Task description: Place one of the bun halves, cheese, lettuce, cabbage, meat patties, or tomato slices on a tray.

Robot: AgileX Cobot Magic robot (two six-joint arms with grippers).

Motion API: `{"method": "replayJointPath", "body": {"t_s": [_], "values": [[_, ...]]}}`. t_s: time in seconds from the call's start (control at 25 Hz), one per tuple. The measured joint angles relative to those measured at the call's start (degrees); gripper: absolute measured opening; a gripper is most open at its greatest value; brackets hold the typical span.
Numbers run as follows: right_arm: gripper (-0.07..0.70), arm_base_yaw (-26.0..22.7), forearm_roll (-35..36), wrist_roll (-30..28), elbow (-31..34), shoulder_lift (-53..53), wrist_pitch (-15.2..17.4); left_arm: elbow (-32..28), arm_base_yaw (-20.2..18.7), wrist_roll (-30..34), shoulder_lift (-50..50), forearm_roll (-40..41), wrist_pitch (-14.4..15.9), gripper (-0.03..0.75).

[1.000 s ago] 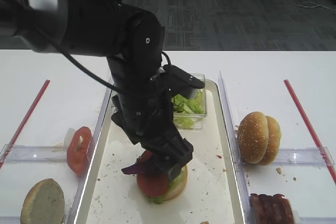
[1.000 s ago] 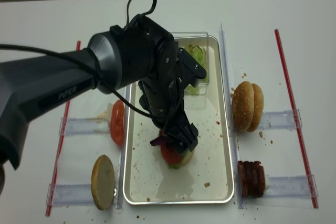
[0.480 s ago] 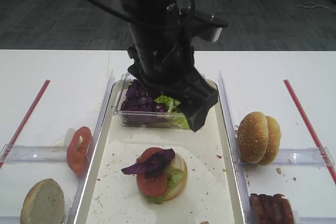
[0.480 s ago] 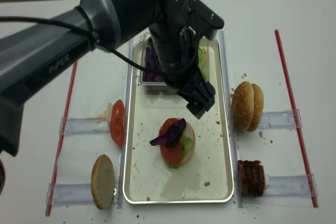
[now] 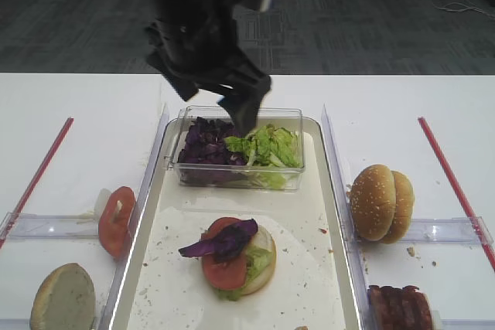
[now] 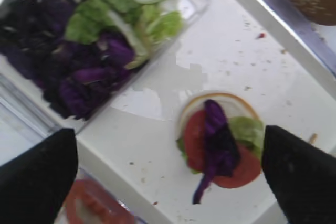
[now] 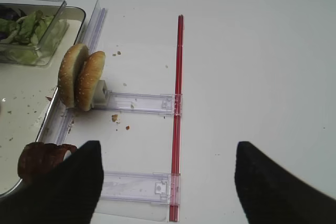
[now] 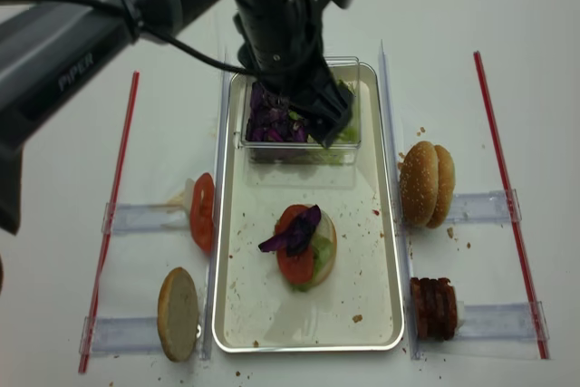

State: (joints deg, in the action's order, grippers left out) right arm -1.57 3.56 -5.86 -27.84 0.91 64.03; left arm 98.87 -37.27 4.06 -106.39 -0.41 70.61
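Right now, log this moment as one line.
left hand: open, empty, over tub | cabbage: atop tomato slice on tray | right hand: open

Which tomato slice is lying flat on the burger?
The tomato slice in the middle of the tray, lying flat under the purple cabbage. The other tomato slices stand on edge in the holder left of the tray.

cabbage (image 5: 224, 240) atop stack on tray (image 5: 309, 268)

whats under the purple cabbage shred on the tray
The cabbage shred lies on a tomato slice, over lettuce and a bun half. Anything deeper in the stack is covered.
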Motion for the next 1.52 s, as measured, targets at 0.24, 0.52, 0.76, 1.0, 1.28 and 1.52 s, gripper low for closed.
{"method": "replayJointPath", "body": {"t_s": [0.24,0.52,0.76,1.0,1.28,1.52], "values": [[0.558,0.0,0.0,0.0,0.0,0.0,0.0,0.0,15.1,-0.8,0.0,0.4,0.0,0.685],[0.558,0.0,0.0,0.0,0.0,0.0,0.0,0.0,30.9,-1.7,0.0,0.4,0.0,0.685],[0.558,0.0,0.0,0.0,0.0,0.0,0.0,0.0,37.3,-2.5,0.0,0.4,0.0,0.685],[0.558,0.0,0.0,0.0,0.0,0.0,0.0,0.0,37.7,-2.6,0.0,0.4,0.1,0.685],[0.558,0.0,0.0,0.0,0.0,0.0,0.0,-7.8,37.7,-2.6,3.6,-0.7,0.0,0.685],[0.558,0.0,0.0,0.0,0.0,0.0,0.0,-24.1,37.7,-2.6,13.8,0.4,-0.2,0.685]]}}
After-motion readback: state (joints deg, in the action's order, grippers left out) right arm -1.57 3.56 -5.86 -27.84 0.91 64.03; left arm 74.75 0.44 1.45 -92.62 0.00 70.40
